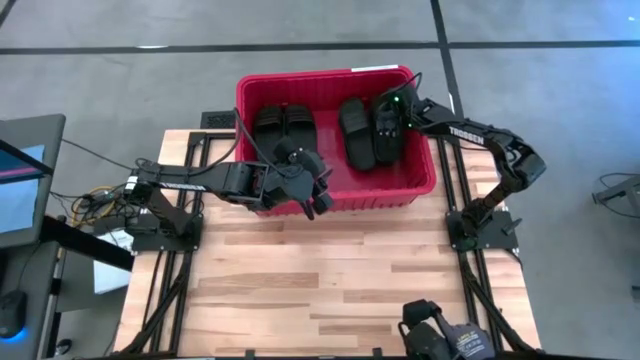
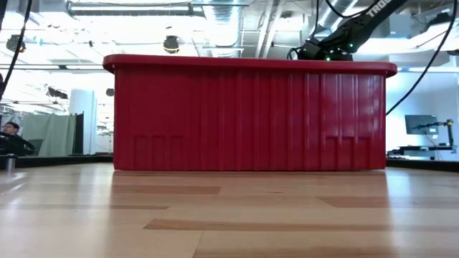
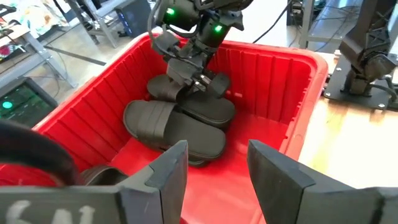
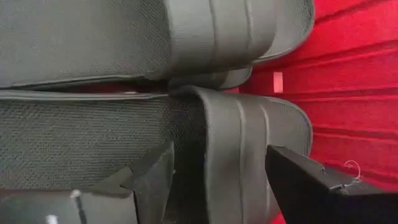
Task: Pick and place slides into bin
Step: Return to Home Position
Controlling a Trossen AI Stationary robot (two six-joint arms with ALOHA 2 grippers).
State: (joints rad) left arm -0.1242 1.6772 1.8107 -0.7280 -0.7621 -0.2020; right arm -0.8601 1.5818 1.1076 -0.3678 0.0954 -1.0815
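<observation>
The red bin point(image 1: 420, 180) stands at the table's far middle. Black slides lie in it: a pair on the left point(image 1: 285, 125) and two on the right point(image 1: 358, 132), which show stacked in the left wrist view point(image 3: 174, 127). My right gripper point(image 1: 392, 112) is down inside the bin's right part and open. Its fingers stand on either side of a black slide's strap point(image 4: 239, 155). My left gripper point(image 3: 217, 168) is open and empty above the bin's near wall point(image 1: 310, 200). No green slide shows. My right gripper comes at the black slide from above, pointing down, with the strap point(image 4: 239, 155) between its open fingers point(image 4: 152, 180). I cannot tell whether they touch it. The slide lies with the other slides in the bin.
Bare wooden tabletop point(image 1: 330, 280) spreads in front of the bin. A dark device point(image 1: 440, 335) sits at the table's near right edge. A monitor point(image 1: 20, 190) stands off the table's left side. A person point(image 2: 11, 136) sits far off in the room.
</observation>
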